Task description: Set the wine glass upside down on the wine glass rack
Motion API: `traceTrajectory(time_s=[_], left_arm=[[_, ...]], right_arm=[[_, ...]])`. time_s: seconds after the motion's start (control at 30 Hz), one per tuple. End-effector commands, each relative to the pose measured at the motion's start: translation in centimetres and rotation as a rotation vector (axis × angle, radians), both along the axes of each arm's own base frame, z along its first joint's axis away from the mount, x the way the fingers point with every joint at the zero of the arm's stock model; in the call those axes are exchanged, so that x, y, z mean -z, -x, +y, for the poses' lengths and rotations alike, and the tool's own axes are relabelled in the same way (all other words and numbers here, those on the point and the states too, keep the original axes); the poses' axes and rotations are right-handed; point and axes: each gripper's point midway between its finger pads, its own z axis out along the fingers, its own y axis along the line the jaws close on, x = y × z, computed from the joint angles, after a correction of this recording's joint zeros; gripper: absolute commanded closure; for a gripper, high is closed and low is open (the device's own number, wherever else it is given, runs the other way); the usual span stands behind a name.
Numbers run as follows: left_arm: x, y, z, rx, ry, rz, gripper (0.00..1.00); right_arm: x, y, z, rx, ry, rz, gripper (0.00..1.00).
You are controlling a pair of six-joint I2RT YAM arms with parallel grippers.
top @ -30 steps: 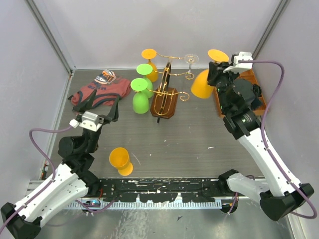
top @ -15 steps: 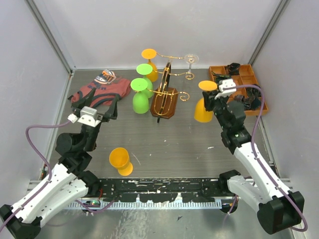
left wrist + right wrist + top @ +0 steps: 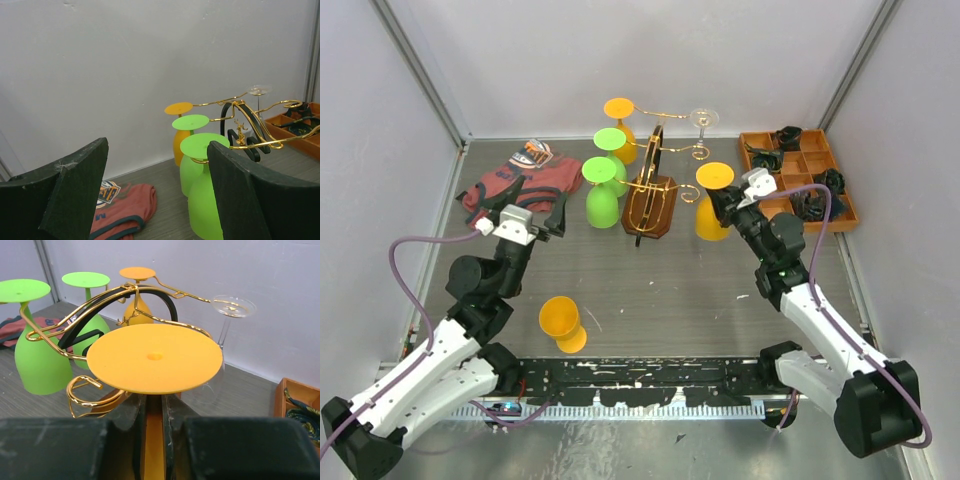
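Note:
My right gripper is shut on the stem of an orange wine glass, held upside down with its round foot on top, just right of the wine glass rack. The rack's gold scroll arms and black arched bar show close behind the glass. Two green glasses, an orange one and a clear one hang on the rack upside down. My left gripper is open and empty, to the left of the rack; its fingers frame the green glasses.
Another orange glass stands on the table near the front left. A red shirt lies at the back left. A brown compartment tray with dark items sits at the back right.
My right gripper has carried the orange glass down and slightly left, from beside the tray to just right of the rack. My left gripper has shifted slightly right.

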Motion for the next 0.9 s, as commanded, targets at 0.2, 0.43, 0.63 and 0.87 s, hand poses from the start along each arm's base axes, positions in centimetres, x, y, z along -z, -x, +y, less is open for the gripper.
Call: traceTrajectory(time_s=[0.2, 0.43, 0.63, 0.87], left_arm=[[-1.5, 0.2, 0.4, -0.013, 0.036, -0.045, 0.09], [-1.4, 0.1, 0.5, -0.024, 0.027, -0.045, 0.09], [-1.2, 0.0, 0.6, -0.034, 0.023, -0.044, 0.08], [-1.1, -0.1, 0.7, -0.046, 0.007, -0.045, 0.08]], right_arm=[[-2.3, -1.3, 1.6, -0.071, 0.007, -0.147, 0.99], [-2.7, -2.1, 1.8, -0.071, -0.008, -0.169, 0.99], [-2.7, -2.8, 2.4, -0.089, -0.009, -0.172, 0.99], [-2.1, -3.5, 2.9, -0.116, -0.035, -0.173, 0.99]])
